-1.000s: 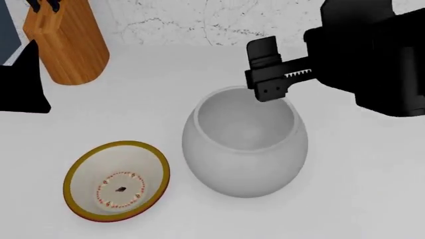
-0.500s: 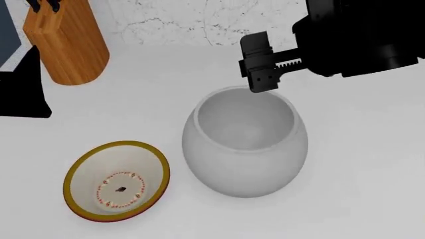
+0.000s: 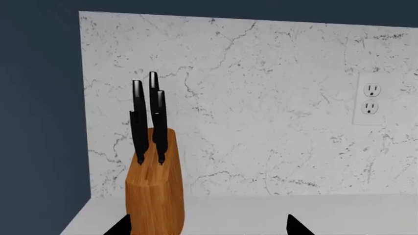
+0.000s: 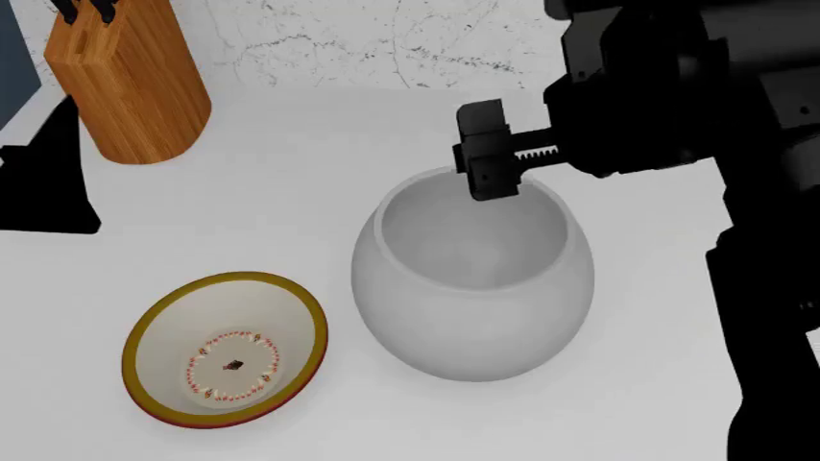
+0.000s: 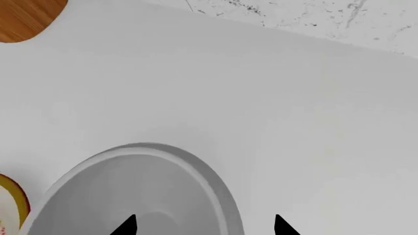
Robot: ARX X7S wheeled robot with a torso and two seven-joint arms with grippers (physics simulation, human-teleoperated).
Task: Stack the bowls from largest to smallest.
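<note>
The right gripper point(image 4: 489, 165), fingers spread and empty, straddles the far rim of the round-bellied pale grey bowl point(image 4: 471, 288); bare white counter point(image 4: 295, 154) lies beyond the bowl.

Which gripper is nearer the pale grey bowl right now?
Right. The right gripper hangs over the far rim of the pale grey bowl, jaws astride it. The left gripper sits off beside the knife block.

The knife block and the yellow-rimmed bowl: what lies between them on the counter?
Nothing: the head view shows bare white counter between knife block and yellow-rimmed bowl.
</note>
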